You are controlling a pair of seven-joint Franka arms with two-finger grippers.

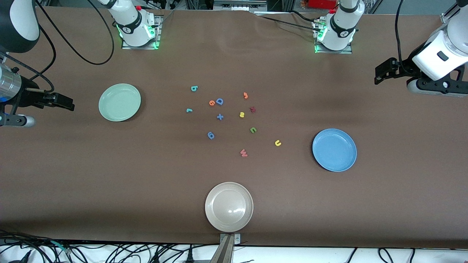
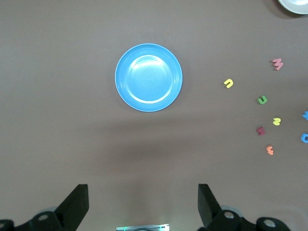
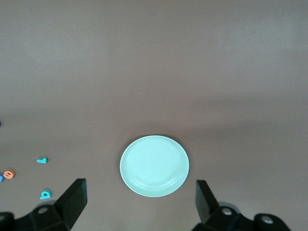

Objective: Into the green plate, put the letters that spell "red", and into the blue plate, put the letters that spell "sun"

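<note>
The green plate [image 1: 119, 102] [image 3: 154, 166] lies toward the right arm's end, the blue plate [image 1: 334, 149] [image 2: 148, 77] toward the left arm's end. Between them lie the teal "d" [image 1: 194, 88] [image 3: 45, 194], orange "e" [image 1: 211, 103] [image 3: 8, 173], teal "r" [image 1: 189, 110] [image 3: 43, 160], yellow "s" [image 1: 241, 114] [image 2: 276, 121], green "n" [image 1: 253, 130] [image 2: 262, 100] and yellow "u" [image 1: 278, 143] [image 2: 229, 83]. My right gripper [image 1: 67, 104] [image 3: 140, 184] hangs open and empty beside the green plate. My left gripper [image 1: 380, 75] [image 2: 143, 190] hangs open and empty beside the blue plate.
A beige plate [image 1: 229, 206] sits near the front edge. Among the letters lie a blue "D" [image 1: 219, 101], a blue plus [image 1: 219, 117], a blue "6" [image 1: 211, 135], an orange "3" [image 1: 245, 95], a dark red letter [image 1: 252, 109] and a pink "w" [image 1: 244, 153].
</note>
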